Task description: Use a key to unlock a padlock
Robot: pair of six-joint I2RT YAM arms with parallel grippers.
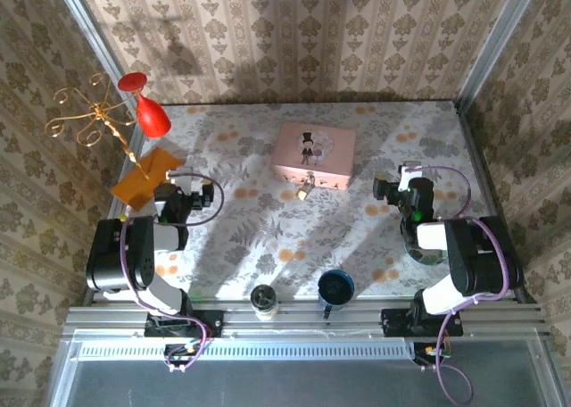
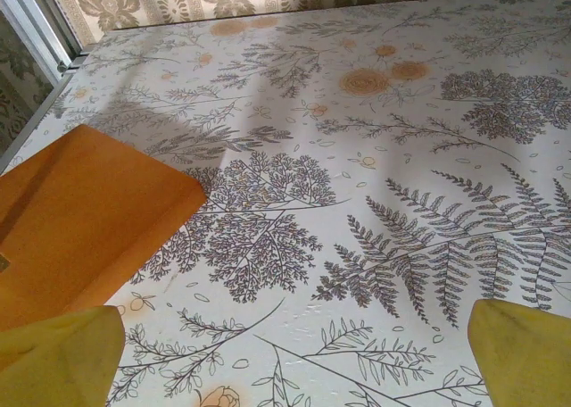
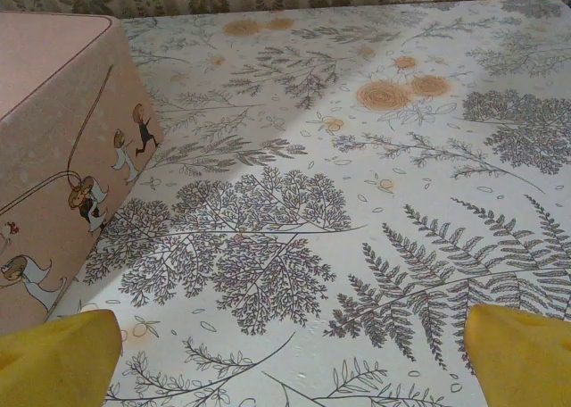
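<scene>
The small brass padlock lies on the floral tablecloth against the front side of the pink picture box. I cannot make out the key. My left gripper stands open at the left, well away from the padlock; in its wrist view the yellow fingertips are spread wide over bare cloth, gripper. My right gripper is open to the right of the box, gripper, with the box's pink side at its left.
An orange sheet lies beside the left gripper. A red goblet and a gold wire stand are at the back left. A small glass jar and a dark blue cup stand at the near edge.
</scene>
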